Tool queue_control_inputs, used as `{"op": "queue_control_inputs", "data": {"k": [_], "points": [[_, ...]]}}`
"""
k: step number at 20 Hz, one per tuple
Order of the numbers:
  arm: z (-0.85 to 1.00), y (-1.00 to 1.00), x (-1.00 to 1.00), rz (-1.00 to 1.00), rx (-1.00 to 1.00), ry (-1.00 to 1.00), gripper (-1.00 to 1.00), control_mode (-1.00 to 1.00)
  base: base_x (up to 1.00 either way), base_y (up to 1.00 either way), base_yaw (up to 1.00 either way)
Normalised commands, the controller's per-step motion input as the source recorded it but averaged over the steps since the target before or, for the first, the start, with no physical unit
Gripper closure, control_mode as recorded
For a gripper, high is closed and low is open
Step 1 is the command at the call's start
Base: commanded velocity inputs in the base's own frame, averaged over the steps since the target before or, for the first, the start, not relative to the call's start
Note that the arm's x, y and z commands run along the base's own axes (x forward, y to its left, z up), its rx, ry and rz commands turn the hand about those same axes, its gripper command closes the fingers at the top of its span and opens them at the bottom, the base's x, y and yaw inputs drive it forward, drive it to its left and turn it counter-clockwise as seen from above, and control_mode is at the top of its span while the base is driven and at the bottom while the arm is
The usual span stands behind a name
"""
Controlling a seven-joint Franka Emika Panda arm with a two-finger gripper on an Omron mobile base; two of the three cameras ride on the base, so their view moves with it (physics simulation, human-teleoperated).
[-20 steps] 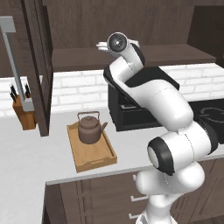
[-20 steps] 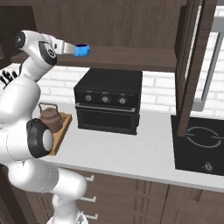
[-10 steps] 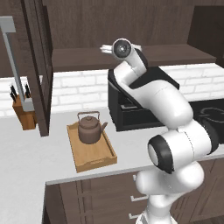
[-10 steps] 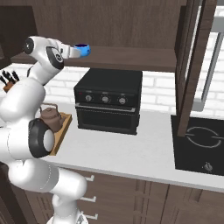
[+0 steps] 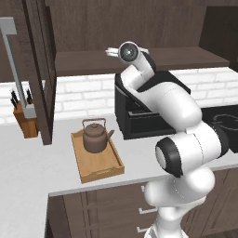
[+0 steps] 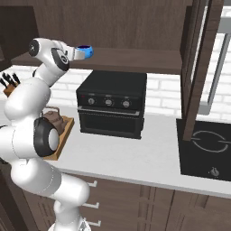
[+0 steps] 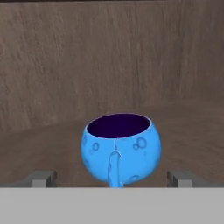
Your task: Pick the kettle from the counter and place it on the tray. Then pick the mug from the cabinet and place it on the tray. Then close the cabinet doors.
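Observation:
The small blue mug (image 7: 120, 151) stands upright on the cabinet shelf (image 6: 135, 58), its handle facing the hand camera. My gripper (image 7: 111, 179) is open; its fingertips (image 7: 41, 178) stand one on each side of the mug, clear of its body. In the right base view, the gripper (image 6: 79, 53) is up at the shelf right beside the mug (image 6: 85, 51). The dark-brown kettle (image 5: 95, 135) sits upright in the light-wood tray (image 5: 100, 167) on the counter (image 5: 28, 162). Both cabinet doors (image 5: 39, 69) (image 6: 200, 67) hang open.
A black oven (image 6: 113, 103) stands on the counter under the shelf, right of the tray. A knife block (image 5: 25, 118) sits at the far left by the wall. A cooktop (image 6: 207, 144) lies at the right. The open doors' silver handles (image 5: 16, 69) jut toward the base.
The hand has moved forward along the shelf toward the mug, which now sits between the open fingers. Kettle, tray and doors have not moved.

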Motion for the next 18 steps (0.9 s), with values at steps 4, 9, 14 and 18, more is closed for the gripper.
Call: {"op": "queue_control_inputs", "data": {"k": [4,9,14,18], "points": [[0.00,0.00,0.14,0.00,0.03,0.00,-1.00,-1.00,0.00,0.00,0.00],[0.00,0.00,0.13,0.00,0.03,0.00,-1.00,-1.00,0.00,0.00,0.00],[-0.01,-0.02,0.03,0.00,0.03,0.00,-1.00,-1.00,0.00,0.00,0.00],[-0.07,-0.08,0.00,0.00,0.02,0.00,-1.00,-1.00,0.00,0.00,0.00]]}}
